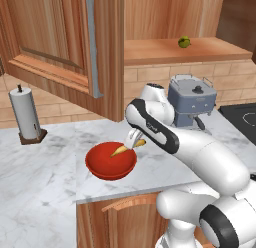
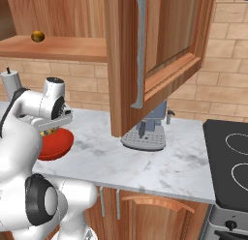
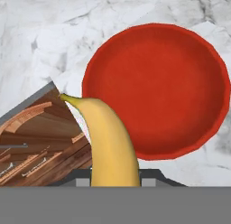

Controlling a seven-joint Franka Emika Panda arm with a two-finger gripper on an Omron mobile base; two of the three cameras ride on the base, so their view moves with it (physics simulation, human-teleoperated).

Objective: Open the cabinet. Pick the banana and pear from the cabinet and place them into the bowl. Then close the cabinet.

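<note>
The end effector (image 1: 134, 142) grips the banana (image 3: 108, 146) just above the red bowl (image 1: 102, 167) — fruit pointing down toward the rim — pear (image 1: 184, 41) waiting in the open cabinet (image 1: 170, 52).

Kitchen: marble worktop (image 1: 40, 167), wooden wall cabinet (image 1: 60, 37), brick backsplash (image 2: 218, 84), stovetop (image 2: 230, 161), coffee machine (image 1: 192, 102), paper-towel roll (image 1: 25, 114).

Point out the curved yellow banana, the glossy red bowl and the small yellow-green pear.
Curved yellow banana (image 3: 110, 142): hand view, middle of its body.
Shallow glossy red bowl (image 1: 102, 164): left base view, bare inner floor.
Small yellow-green pear (image 1: 184, 42): left base view, centre of the fruit.
</note>
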